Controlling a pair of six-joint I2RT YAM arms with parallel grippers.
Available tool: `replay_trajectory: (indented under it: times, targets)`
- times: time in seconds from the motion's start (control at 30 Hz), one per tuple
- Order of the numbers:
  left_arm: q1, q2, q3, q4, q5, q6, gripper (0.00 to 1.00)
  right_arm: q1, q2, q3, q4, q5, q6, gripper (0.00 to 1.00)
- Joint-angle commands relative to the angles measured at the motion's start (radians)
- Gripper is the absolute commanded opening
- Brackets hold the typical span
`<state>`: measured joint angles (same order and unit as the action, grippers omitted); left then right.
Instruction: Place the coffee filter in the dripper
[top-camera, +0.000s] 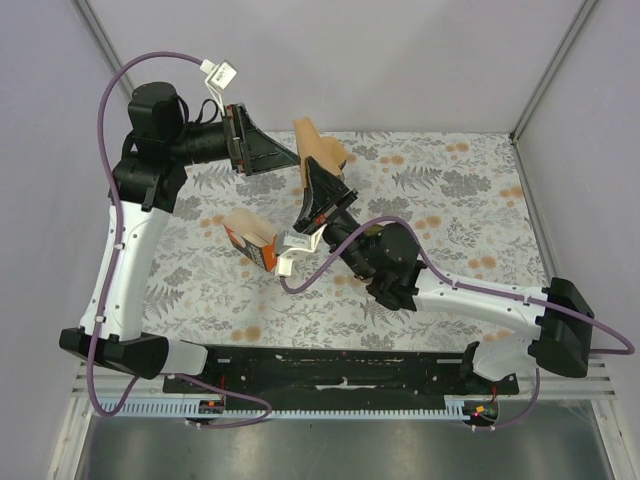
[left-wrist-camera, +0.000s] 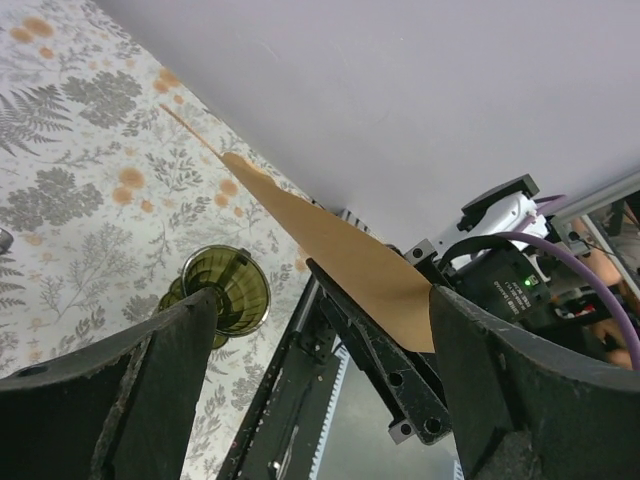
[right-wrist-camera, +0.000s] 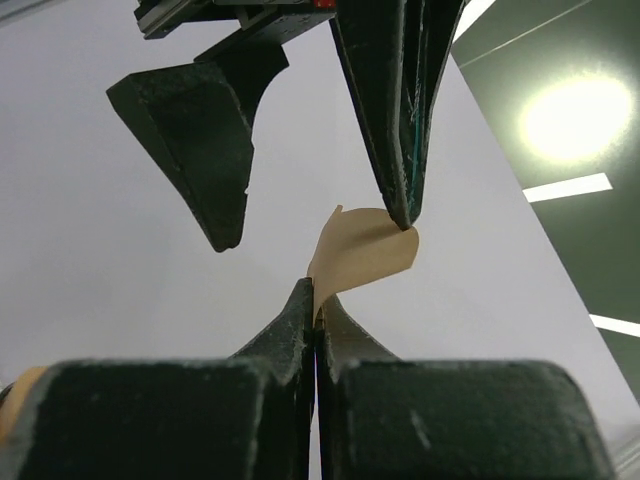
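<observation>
Coffee filter (top-camera: 318, 150): one brown paper cone hangs in mid-air above the far middle of the floral table (top-camera: 470, 200), not yet in the dripper. The right gripper (right-wrist-camera: 315, 305) is pinched tight on the filter's lower edge and holds it upright. The left gripper (top-camera: 290, 155) faces it with jaws spread wide and nothing in them. In the right wrist view one left fingertip (right-wrist-camera: 403, 215) seems to touch the paper's curled upper edge. The paper looks to be held out this way so the left arm can open it or take hold of it.

One green glass dripper (left-wrist-camera: 225, 290) stands on the cloth below, clearly visible only from the left wrist. One orange and white carton (top-camera: 250, 240) lies nearby, between the arms. Two arms are at work.
</observation>
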<state>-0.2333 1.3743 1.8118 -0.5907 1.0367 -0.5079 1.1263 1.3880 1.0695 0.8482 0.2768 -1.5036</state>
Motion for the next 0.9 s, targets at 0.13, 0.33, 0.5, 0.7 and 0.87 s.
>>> replay_trajectory:
  times: [0.13,0.33,0.5,0.7,0.87]
  targets:
    - [0.000,0.003,-0.028,0.092,0.059,-0.089,0.92,0.030,0.040,-0.003,0.193,0.033,-0.214,0.00]
    - [0.006,0.003,-0.011,0.100,0.071,-0.081,0.93,0.029,0.054,-0.008,0.192,0.062,-0.248,0.00]
    - [0.049,0.011,0.046,0.121,0.086,-0.078,0.93,0.026,0.054,-0.011,0.189,0.091,-0.250,0.00]
    - [0.045,0.006,-0.008,0.127,0.059,-0.072,0.93,0.024,0.051,-0.019,0.192,0.082,-0.270,0.00]
    - [0.028,0.008,-0.055,0.127,0.049,-0.064,0.82,0.029,0.063,-0.019,0.216,0.073,-0.294,0.00]
